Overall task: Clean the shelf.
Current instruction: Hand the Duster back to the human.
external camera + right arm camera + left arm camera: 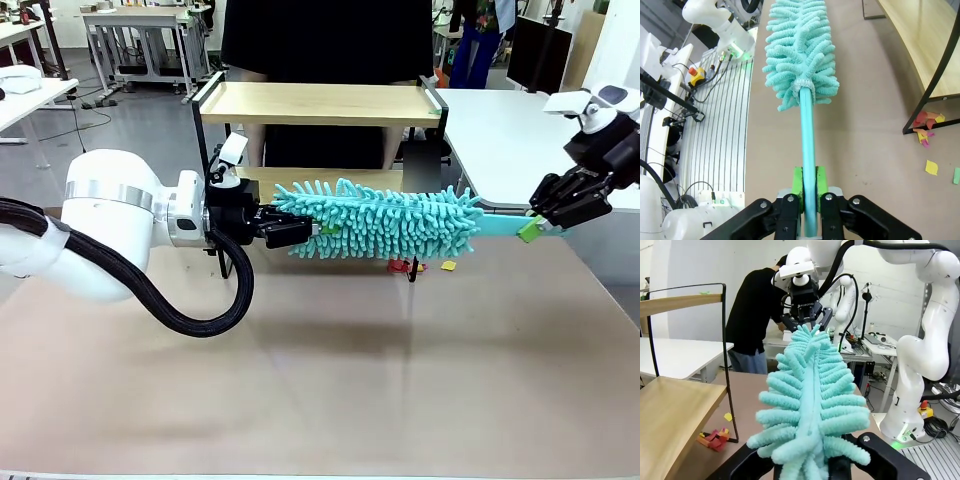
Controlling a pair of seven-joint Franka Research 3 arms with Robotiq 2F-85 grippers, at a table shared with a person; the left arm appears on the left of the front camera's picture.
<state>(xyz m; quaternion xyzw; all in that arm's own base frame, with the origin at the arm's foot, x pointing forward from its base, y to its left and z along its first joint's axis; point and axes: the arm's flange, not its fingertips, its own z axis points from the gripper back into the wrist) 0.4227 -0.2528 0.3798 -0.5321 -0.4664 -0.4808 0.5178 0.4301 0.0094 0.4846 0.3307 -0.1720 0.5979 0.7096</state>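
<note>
The right end effector is closed tight on the thin handle of one teal fluffy duster. The left end effector is closed on the fluffy tip at the other end. The duster hangs flat between them in the middle of the front view. One shelf stands just behind the duster, toward the top middle, with two wooden boards. Some small bits of coloured paper lie on the brown bench by a shelf leg; I cannot count them. One person in black stands behind the shelf.

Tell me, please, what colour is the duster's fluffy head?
Turquoise; the duster head shows best in the right wrist view.
</note>
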